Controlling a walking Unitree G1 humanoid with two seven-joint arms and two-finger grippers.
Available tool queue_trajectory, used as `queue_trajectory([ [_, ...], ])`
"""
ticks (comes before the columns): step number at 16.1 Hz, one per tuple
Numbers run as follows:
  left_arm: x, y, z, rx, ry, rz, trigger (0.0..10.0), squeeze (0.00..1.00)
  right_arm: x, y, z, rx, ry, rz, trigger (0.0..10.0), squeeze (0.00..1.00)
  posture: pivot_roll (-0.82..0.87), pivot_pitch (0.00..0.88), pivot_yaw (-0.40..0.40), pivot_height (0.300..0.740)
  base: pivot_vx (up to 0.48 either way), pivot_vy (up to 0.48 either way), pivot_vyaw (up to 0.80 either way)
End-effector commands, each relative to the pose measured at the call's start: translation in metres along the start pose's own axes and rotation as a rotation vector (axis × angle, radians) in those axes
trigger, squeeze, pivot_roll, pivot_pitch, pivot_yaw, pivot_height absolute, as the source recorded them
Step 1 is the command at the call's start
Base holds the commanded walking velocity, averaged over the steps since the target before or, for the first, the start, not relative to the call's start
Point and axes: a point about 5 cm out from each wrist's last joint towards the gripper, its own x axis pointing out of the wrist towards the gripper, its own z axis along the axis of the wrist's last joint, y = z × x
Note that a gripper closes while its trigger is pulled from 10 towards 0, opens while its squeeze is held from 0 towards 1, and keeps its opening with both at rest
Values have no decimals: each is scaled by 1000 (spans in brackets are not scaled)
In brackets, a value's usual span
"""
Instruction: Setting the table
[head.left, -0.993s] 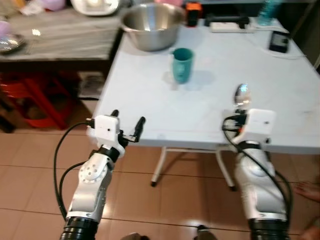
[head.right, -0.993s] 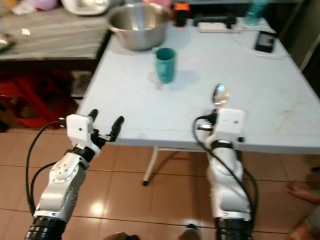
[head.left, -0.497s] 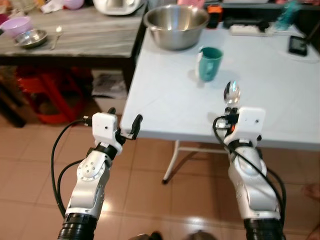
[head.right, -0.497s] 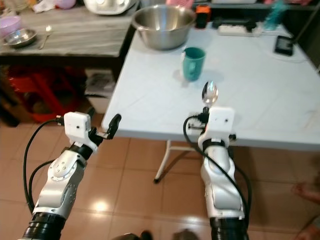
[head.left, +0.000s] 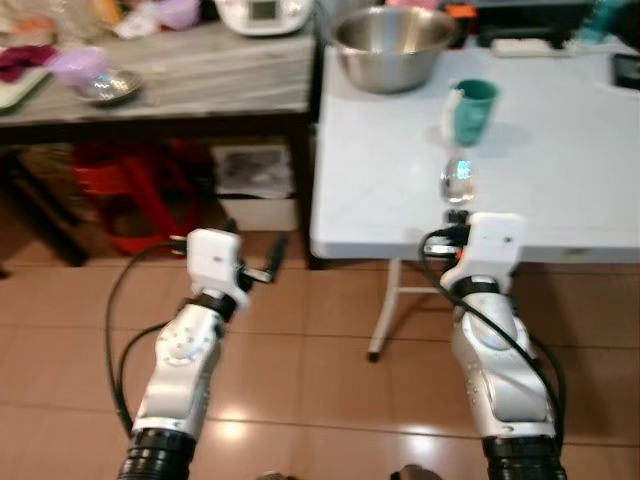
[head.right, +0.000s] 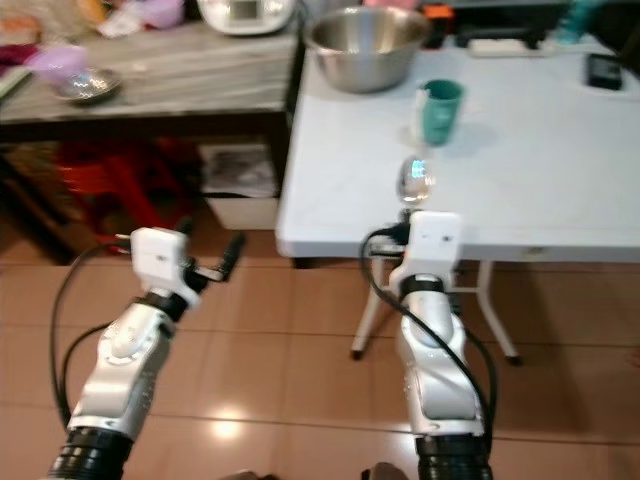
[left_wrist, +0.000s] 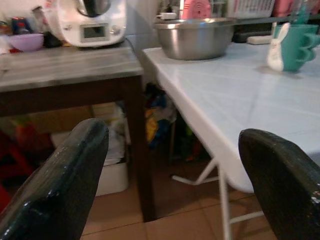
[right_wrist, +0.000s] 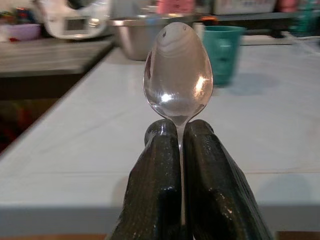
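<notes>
White table (head.left: 560, 190) ahead; right gripper (right_wrist: 179, 145) pinches spoon (right_wrist: 178, 75) upright

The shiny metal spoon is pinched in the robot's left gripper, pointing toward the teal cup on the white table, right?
Not quite: the right gripper pinches the shiny metal spoon, as the right wrist view shows. It does point toward the teal cup on the white table.

The near half of the white table (head.left: 560, 190) lies bare. Farther on, the teal cup (head.left: 471, 110) stands ahead, the steel bowl (head.left: 392, 45) at the far left corner, a dark side table (head.left: 170, 85) left.
</notes>
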Motion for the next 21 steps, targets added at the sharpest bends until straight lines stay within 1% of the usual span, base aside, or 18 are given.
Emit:
queue_trajectory([
  [1, 2, -7, 0, 1, 0, -24, 10000, 0, 0, -8, 2, -10, -12, -22, 10000, 0, -128, 125, 100, 740, 0, 469, 0],
  [5, 2, -7, -1, 6, -2, -22, 10000, 0, 0, -8, 1, -11, -10, -19, 10000, 0, -127, 122, 100, 740, 0, 469, 0],
  [14, 1, -11, -4, 8, 13, -27, 10000, 0, -1, -10, -1, -20, -5, -24, 10000, 0, -129, 127, 103, 740, 0, 469, 0],
  [17, 3, -12, -5, 7, 14, -25, 10000, 0, 2, -10, -2, -19, -6, -22, 10000, 0, -127, 112, 98, 740, 0, 469, 419],
  [18, 4, -11, -4, -1, 11, -8, 10000, 0, 4, -10, -1, -18, -9, -22, 10000, 0, -125, 108, 96, 740, 0, 386, 413],
  [20, 4, -10, -3, -3, 2, -1, 10000, 0, 5, -11, -1, -15, -10, -23, 10000, 0, -124, 104, 94, 740, 0, 0, 203],
  [21, 3, -14, -3, -33, -1, -48, 10000, 0, 4, -10, -1, -14, -10, -21, 10000, 0, -124, 102, 94, 740, 0, 0, 0],
])
